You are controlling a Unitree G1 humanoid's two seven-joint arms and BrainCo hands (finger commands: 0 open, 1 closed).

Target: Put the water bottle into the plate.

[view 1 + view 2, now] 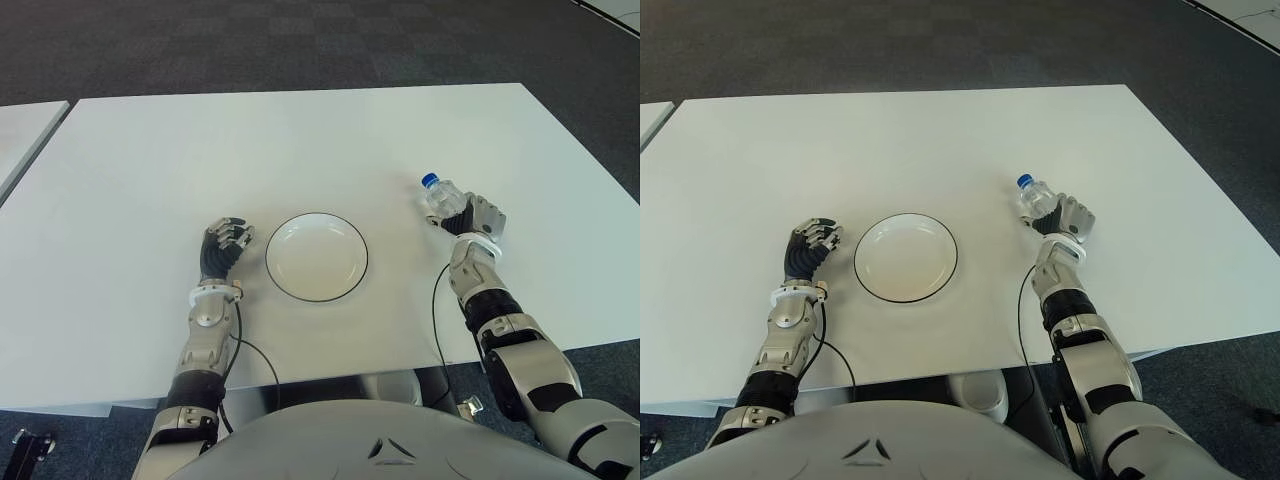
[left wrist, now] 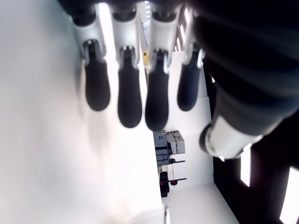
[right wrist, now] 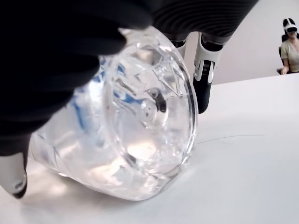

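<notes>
A clear water bottle [image 1: 440, 196] with a blue cap lies on the table within my right hand's still-open fingers, to the right of the plate, cap pointing up and away. The right wrist view shows the bottle's base [image 3: 145, 116] close up, its lower edge against the table, with dark fingers [image 3: 204, 88] open on either side of it. The white plate [image 1: 316, 258] with a dark rim sits empty at the table's near middle. My left hand [image 1: 222, 245] shows just left of the plate, its fingers [image 2: 129, 93] relaxed and holding nothing.
The white table [image 1: 300, 140] stretches far behind the plate. A second white table [image 1: 25, 125] adjoins at the far left. Thin black cables [image 1: 437, 320] run from both wrists over the near edge. A seated person [image 3: 289, 44] appears far off in the right wrist view.
</notes>
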